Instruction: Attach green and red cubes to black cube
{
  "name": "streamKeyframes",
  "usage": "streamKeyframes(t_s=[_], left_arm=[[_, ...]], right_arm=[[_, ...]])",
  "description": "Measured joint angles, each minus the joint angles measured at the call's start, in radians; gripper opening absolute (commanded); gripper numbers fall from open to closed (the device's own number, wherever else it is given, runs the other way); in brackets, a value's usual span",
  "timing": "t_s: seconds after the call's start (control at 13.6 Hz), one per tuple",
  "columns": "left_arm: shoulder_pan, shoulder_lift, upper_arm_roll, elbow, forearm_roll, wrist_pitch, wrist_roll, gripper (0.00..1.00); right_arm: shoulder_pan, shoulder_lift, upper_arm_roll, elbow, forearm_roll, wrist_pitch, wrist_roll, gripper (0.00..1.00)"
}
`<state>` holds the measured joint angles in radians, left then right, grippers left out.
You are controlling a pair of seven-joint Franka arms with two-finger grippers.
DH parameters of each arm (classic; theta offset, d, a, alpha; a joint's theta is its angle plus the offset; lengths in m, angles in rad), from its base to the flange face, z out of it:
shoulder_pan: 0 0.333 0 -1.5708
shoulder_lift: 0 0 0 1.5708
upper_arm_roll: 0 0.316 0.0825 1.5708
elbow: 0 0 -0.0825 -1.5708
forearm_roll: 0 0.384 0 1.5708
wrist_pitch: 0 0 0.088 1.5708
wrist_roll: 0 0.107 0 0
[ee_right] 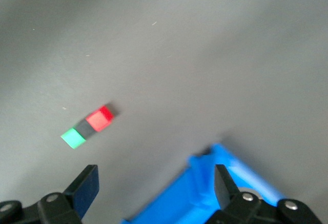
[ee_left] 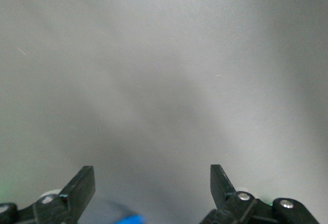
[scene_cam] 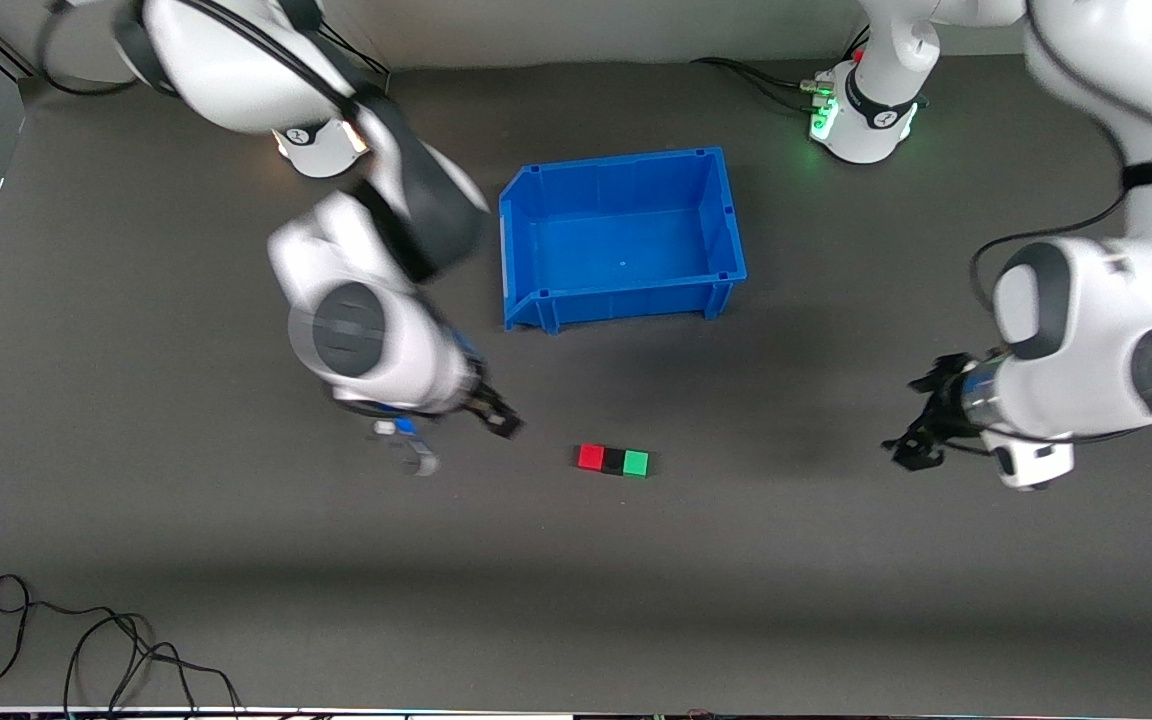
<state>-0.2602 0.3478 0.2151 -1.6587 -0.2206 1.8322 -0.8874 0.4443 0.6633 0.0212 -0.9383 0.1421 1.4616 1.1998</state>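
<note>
Three small cubes sit in a row on the dark bench [scene_cam: 236, 600], touching one another: the red cube [scene_cam: 591, 457] toward the right arm's end, the black cube [scene_cam: 614, 460] in the middle, and the green cube [scene_cam: 636, 463] toward the left arm's end. The row lies nearer to the front camera than the blue bin [scene_cam: 536, 250], which stands open and holds nothing visible. The right wrist view shows the same line of red cube [ee_right: 99, 119], black cube [ee_right: 85, 128] and green cube [ee_right: 73, 138] on the bench, with a corner of the blue bin [ee_right: 205, 188] closer to that camera. The right gripper [scene_cam: 464, 432] hangs over bare bench toward the right arm's end, beside the row but apart from it, its fingers spread wide with nothing between them; in its own wrist view the right gripper [ee_right: 156, 188] shows both fingertips well apart. The left gripper [scene_cam: 921, 420] is over bare bench toward the left arm's end, well apart from the cubes, also spread and holding nothing; the left wrist view shows the left gripper [ee_left: 152, 185] over plain grey surface, with a bit of something blue at the bottom edge. A loose black cable [scene_cam: 86, 650] lies on the bench near the front edge at the right arm's end.
</note>
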Motion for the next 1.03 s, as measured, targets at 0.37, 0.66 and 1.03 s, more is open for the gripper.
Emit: streamKeyframes(t_s=[0.37, 0.66, 1.03], left_arm=[[0.030, -0.150, -0.001, 0.007, 0.084, -0.132, 0.429, 1.00], [0.050, -0.201, -0.001, 0.007, 0.095, -0.145, 0.773, 1.00], [0.061, -0.270, -0.010, 0.008, 0.156, -0.160, 0.855, 1.00]], right_arm=[[-0.180, -0.182, -0.004, -0.010, 0.004, -0.295, -0.398, 0.99], [-0.339, -0.349, -0.030, -0.133, 0.001, -0.342, -0.701, 1.00], [-0.362, -0.433, -0.176, -0.216, -0.061, -0.297, -0.972, 1.00]])
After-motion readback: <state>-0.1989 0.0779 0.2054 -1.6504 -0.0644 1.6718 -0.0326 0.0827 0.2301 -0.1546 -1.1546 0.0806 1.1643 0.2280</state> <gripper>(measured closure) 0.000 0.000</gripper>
